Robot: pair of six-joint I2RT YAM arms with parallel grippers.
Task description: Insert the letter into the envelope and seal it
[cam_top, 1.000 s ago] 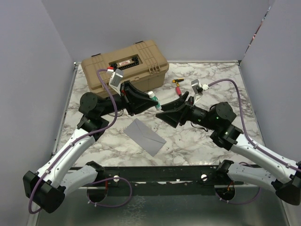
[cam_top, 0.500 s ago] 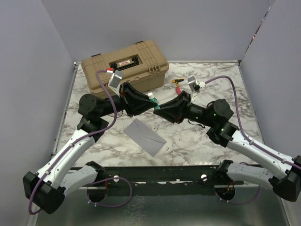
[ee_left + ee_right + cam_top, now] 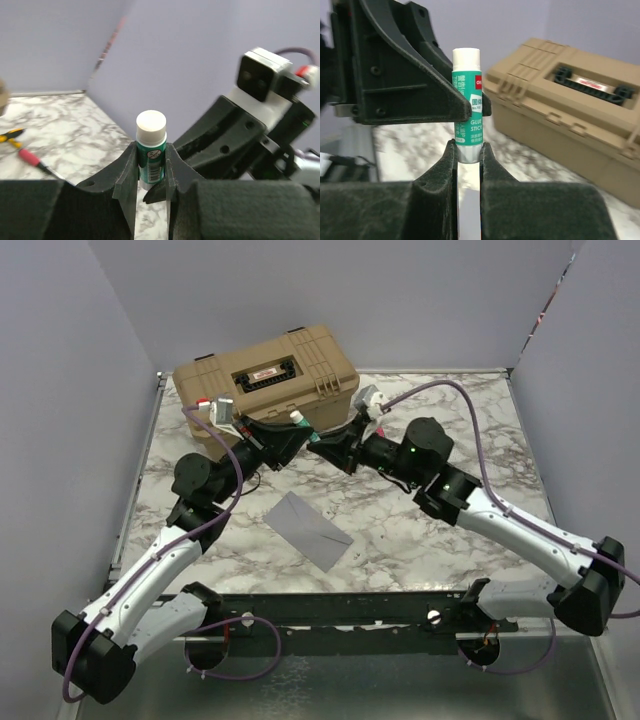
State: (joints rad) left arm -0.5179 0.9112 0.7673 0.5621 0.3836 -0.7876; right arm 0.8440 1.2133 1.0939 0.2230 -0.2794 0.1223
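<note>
A green glue stick (image 3: 301,425) with a white cap is held in the air in front of the tan case, between both grippers. My left gripper (image 3: 151,167) is shut on its green body (image 3: 151,155), cap end pointing up. My right gripper (image 3: 467,150) is shut on the stick's grey lower end (image 3: 468,152), just below the left fingers (image 3: 415,97). The grey-lilac envelope (image 3: 312,530) lies flat on the marble table (image 3: 470,440), nearer than both grippers and touched by neither.
The closed tan case (image 3: 268,380) stands at the back left, right behind the grippers, and it fills the right of the right wrist view (image 3: 570,110). A yellow and a red-handled tool (image 3: 22,147) lie on the table behind the right arm. Lilac walls enclose three sides.
The right gripper has closed on the glue stick's lower end. Both grippers have moved slightly down and toward the back left, nearer the tan case, with the stick between them. The envelope has not moved.
</note>
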